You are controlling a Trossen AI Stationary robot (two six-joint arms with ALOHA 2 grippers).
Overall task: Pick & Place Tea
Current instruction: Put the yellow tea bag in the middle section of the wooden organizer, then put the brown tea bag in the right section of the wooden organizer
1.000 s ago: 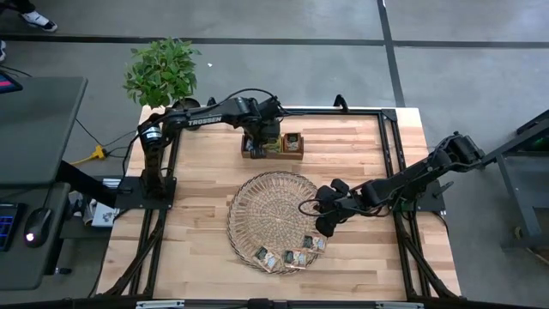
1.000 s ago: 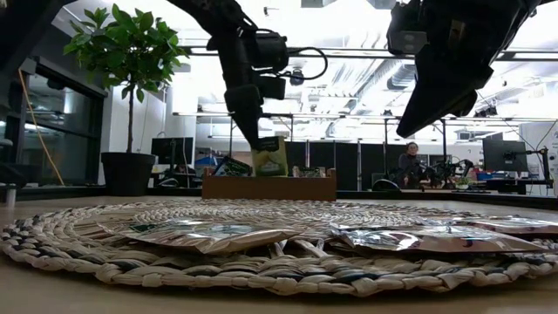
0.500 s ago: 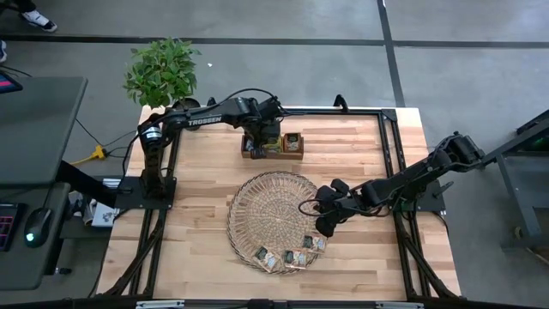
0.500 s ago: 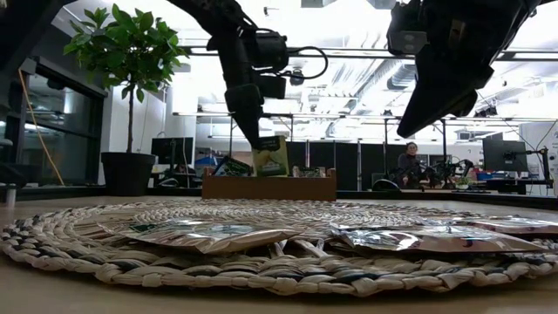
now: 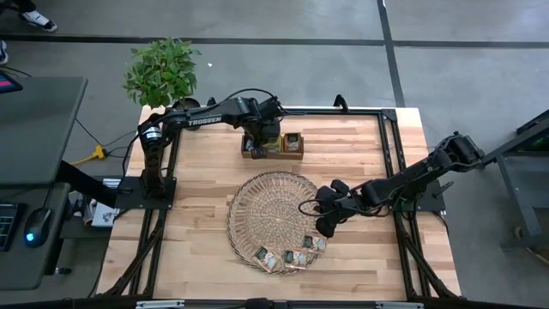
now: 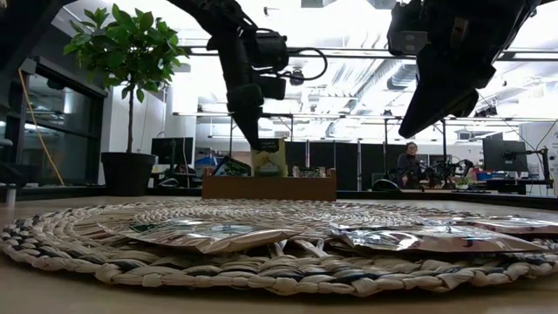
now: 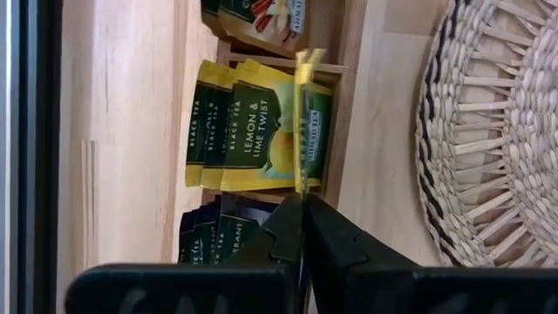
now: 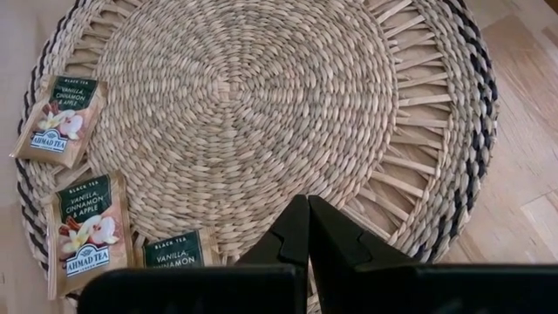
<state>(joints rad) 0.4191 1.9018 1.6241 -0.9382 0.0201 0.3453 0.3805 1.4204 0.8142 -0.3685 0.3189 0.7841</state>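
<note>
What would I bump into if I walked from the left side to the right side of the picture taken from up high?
Leafy plant → left claw pinching a tea sachet over the wooden box → right claw, shut, above the woven tray.

From my remote station I note a grey concrete floor (image 5: 283,69) crossed by dark seam lines. The bench (image 5: 206,172) is pale butcher-block wood inside a black frame. A potted plant (image 5: 161,70) stands at its far left corner, beside a dark side desk (image 5: 34,129) carrying a mouse (image 5: 34,238). Beyond the bench I see bright overhead lighting (image 6: 349,26), monitors (image 6: 501,155) and a seated person (image 6: 410,166).
</note>
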